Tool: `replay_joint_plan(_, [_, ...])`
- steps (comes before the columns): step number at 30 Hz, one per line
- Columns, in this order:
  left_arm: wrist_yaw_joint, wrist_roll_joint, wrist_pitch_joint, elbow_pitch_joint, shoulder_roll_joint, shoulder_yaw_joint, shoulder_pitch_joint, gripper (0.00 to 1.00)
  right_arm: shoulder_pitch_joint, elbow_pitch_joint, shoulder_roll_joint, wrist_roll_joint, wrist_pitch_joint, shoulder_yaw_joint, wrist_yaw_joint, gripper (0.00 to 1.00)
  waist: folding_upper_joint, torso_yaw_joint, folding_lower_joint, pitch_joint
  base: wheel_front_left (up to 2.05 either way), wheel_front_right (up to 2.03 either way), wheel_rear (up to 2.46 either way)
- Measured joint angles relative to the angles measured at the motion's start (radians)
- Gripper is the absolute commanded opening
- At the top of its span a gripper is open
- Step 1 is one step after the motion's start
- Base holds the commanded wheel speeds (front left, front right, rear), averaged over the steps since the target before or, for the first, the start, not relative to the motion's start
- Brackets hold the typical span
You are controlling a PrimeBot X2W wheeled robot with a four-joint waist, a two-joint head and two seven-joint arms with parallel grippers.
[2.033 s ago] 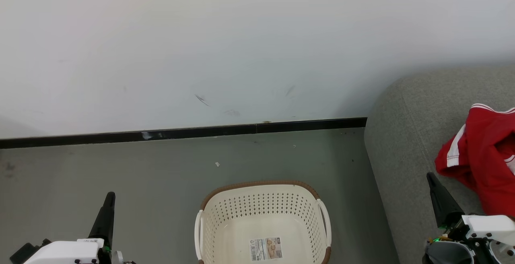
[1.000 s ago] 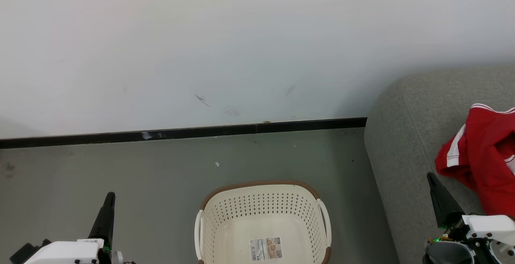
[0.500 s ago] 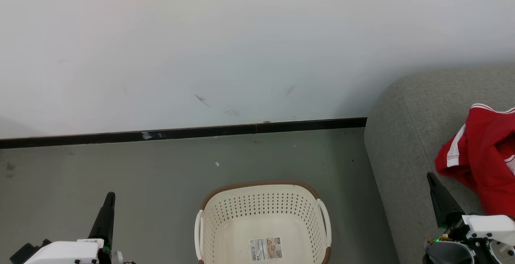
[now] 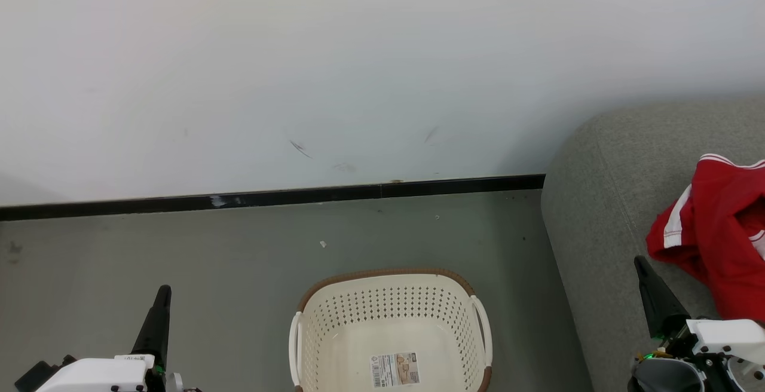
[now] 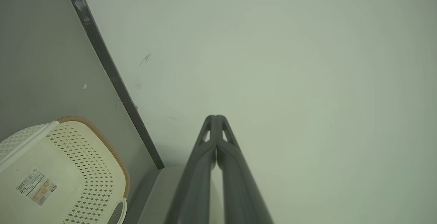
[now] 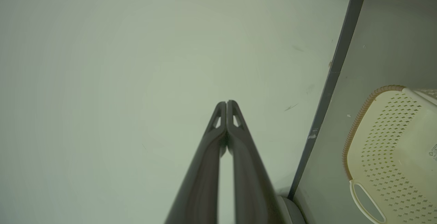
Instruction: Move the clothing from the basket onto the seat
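Observation:
The red clothing with white stripe trim lies bunched on the grey seat at the right edge of the head view. The cream basket stands on the floor at bottom centre, holding nothing but a barcode label; it also shows as the basket in the left wrist view and the basket in the right wrist view. My left gripper is at the lower left, shut and holding nothing. My right gripper is shut just below the clothing, over the seat, tips together.
A white wall with a black baseboard runs behind the basket. Grey floor spreads left of the basket and between the basket and the seat.

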Motion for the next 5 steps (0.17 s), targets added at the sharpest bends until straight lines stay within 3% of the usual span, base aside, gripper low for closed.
replay_joint_plan(5, [0.000, 0.000, 0.000, 0.000, 0.000, 0.000, 0.000, 0.00, 0.000, 0.000, 0.000, 0.000, 0.000, 0.000, 0.000, 0.00, 0.0000, 0.000, 0.0000, 0.000, 0.00, 0.00, 0.00])
